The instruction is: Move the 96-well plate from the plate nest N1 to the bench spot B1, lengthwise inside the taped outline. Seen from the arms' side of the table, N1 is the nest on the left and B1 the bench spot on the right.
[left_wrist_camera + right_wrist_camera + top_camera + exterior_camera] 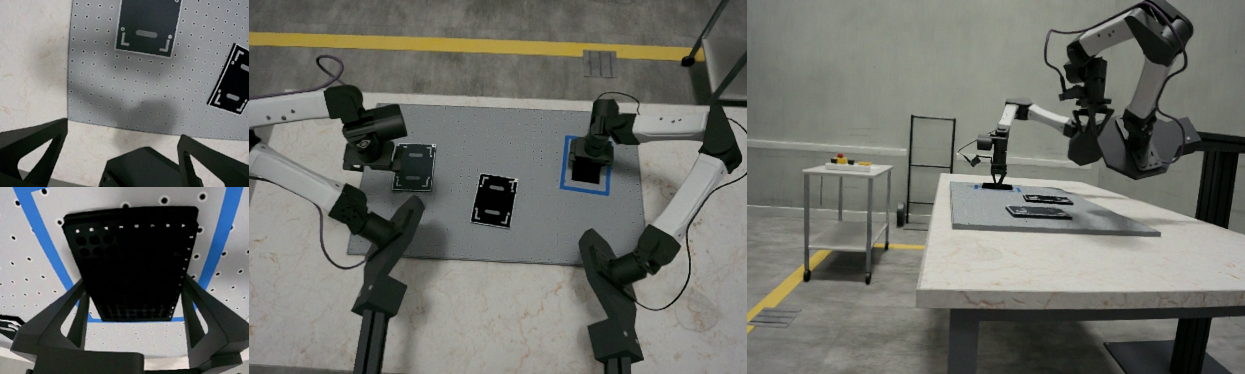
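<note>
The black 96-well plate (586, 172) (134, 266) (992, 186) is lengthwise within the blue taped outline (564, 165) (50, 241) of B1, low at the board. Its near end overlaps the tape line in the right wrist view; whether it touches the board cannot be told. My right gripper (134, 277) (998, 183) is shut on its long sides and hides its rear part in the top view. The nest N1 (416, 171) (148, 21) (1038, 212) on the left is empty. My left gripper (124, 133) is open and empty, high above the table.
A second empty nest (494, 201) (234, 83) (1048, 199) lies between N1 and B1, slightly turned. All stand on the grey perforated board (534, 150) (972, 215). The left arm's wrist partly covers N1 in the top view. A trolley (847, 170) stands beyond the table.
</note>
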Available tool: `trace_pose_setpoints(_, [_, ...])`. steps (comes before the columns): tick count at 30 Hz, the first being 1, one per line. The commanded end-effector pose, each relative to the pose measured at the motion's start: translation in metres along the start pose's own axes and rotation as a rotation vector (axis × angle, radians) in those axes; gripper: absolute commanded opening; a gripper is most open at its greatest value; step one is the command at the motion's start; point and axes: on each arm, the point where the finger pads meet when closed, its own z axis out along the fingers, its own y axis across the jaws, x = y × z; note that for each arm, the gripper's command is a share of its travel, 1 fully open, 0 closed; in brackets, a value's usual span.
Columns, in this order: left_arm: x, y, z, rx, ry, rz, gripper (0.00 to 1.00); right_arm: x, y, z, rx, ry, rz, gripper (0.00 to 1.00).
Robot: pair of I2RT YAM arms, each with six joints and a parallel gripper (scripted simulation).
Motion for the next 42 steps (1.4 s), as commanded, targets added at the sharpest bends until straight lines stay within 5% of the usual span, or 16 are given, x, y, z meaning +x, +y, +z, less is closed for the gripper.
trace_pose_setpoints(1, [0.001,0.000,-0.001,-0.001,0.001,0.002,1.00,0.009,-0.001,0.008,0.000,0.022,-0.009,0.00])
trace_pose_setpoints(22, [0.001,0.000,-0.001,-0.001,0.001,0.002,1.00,0.000,0.001,0.000,-0.003,-0.003,-0.004,0.00])
trace_pose_setpoints(23, [0.001,0.000,-0.001,-0.001,0.001,0.002,1.00,0.000,0.001,0.000,-0.003,-0.003,-0.004,1.00])
trace_pose_setpoints(42, [0.001,0.000,-0.001,-0.001,0.001,0.002,1.00,0.000,0.001,0.000,-0.003,-0.003,-0.004,1.00])
